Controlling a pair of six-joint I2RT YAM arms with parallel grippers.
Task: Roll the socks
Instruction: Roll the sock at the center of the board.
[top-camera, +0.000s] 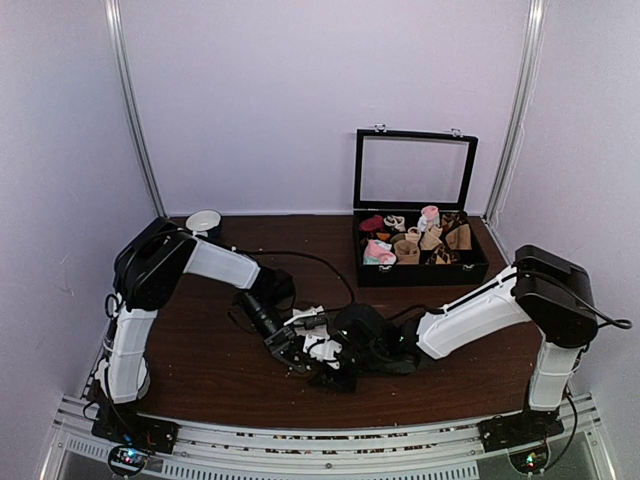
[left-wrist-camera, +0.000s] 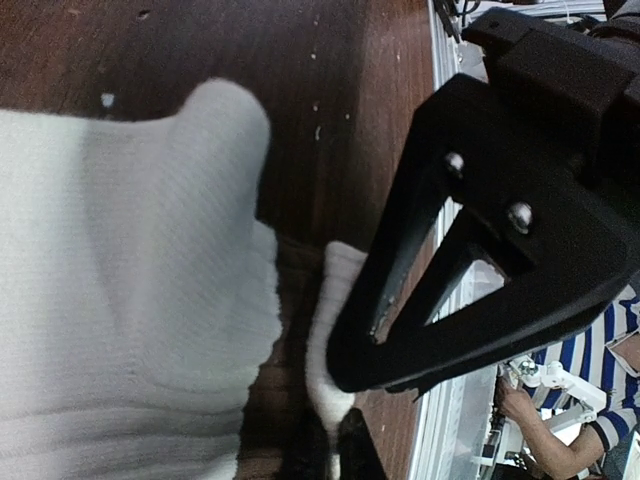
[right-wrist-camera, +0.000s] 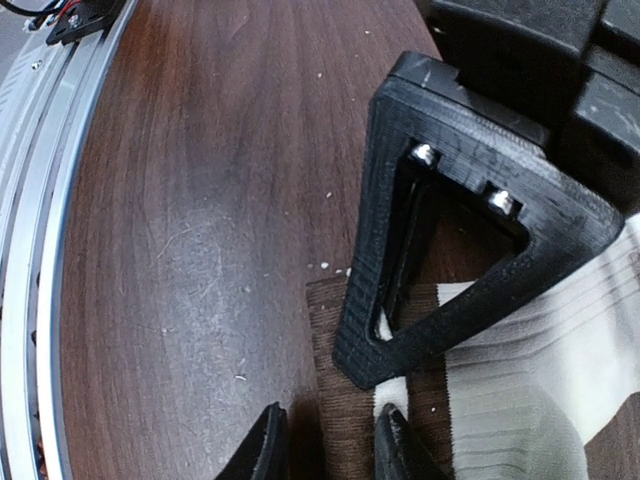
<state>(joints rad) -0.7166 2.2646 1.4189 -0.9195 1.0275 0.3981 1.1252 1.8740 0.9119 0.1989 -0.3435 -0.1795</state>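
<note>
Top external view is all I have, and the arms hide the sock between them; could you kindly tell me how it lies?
Observer: The left wrist view shows the pale sock bunched on the table, with a raised fold in it.
Operator: Thank you. Is it all one colour?
Observer: No. The right wrist view shows a brown patch beside pale ribbed fabric.
Operator: And where is the right arm's finger?
Observer: That black finger has its tip down on the fabric where brown meets pale. I cannot tell whether it pinches.
</note>
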